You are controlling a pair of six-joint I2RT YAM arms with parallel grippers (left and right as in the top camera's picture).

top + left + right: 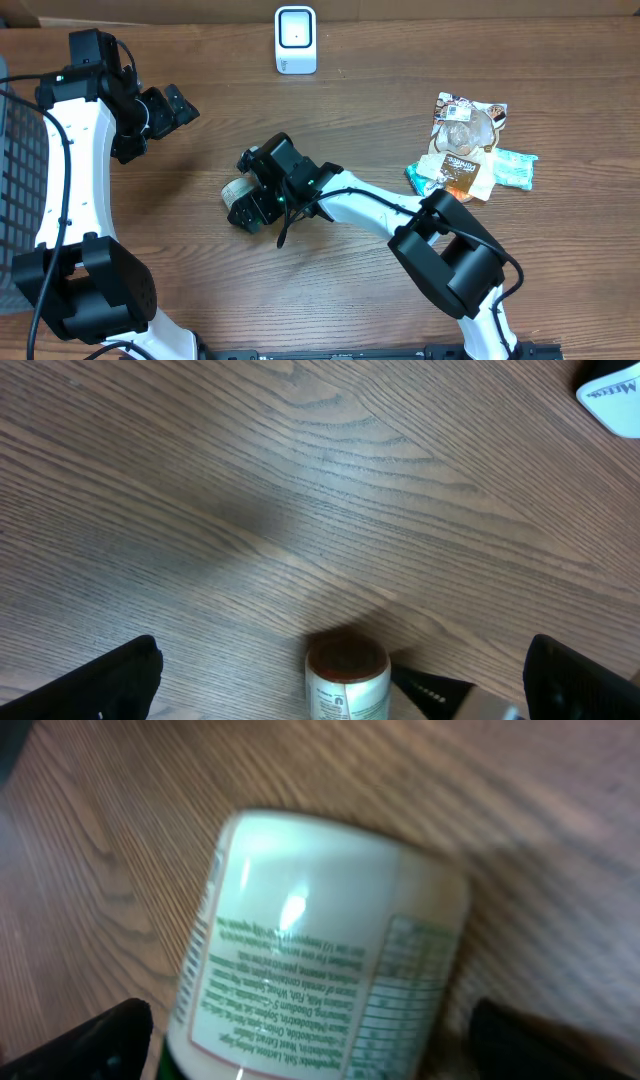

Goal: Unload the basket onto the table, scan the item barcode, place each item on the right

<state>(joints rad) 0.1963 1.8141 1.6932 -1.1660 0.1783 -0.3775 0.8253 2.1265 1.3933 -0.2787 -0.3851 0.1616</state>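
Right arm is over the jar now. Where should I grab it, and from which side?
Grip the jar mid-body, across its labelled round wall, coming down at a slant from the right. It appears to lie on its side on the table, so both curved flanks are free. The right gripper is open, with a finger on either side.

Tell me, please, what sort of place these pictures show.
Probably a mock checkout or barcode-scanning test bench. A white barcode scanner stands at the back of a wooden table, snack packets lie in a pile, and a labelled jar lies on its side.
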